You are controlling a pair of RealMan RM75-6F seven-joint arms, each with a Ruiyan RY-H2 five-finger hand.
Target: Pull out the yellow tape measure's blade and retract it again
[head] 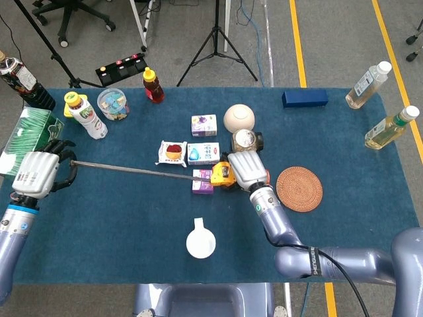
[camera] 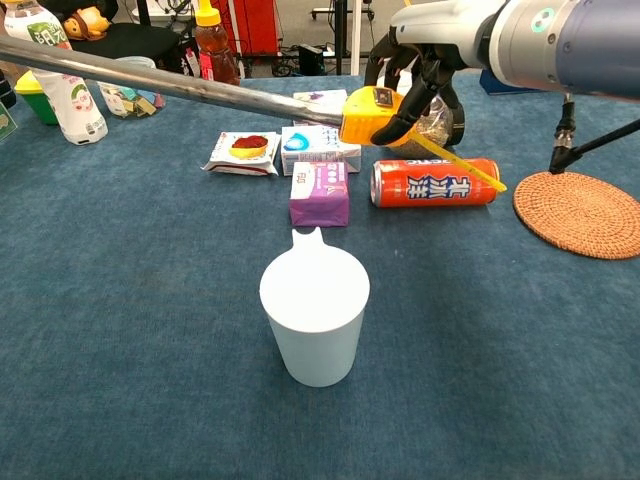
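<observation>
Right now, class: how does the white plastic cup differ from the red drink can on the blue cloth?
The white plastic cup stands upright; the red drink can lies on its side. The cup is plain and open-topped; the can bears white lettering. The cup stands alone, nearer the robot; the can lies beside the purple carton. Both rest on the blue cloth.

- Your right hand (head: 247,169) covers only a small part of the yellow tape measure (head: 223,174) in the head view; most of it shows.
- The blade (camera: 180,84) runs off the left edge of the chest view, so your left hand (head: 38,172) is outside that view.
- Blade markings: too small to read in either view.
- The red can (camera: 435,183) is hidden under your right hand in the head view.
</observation>
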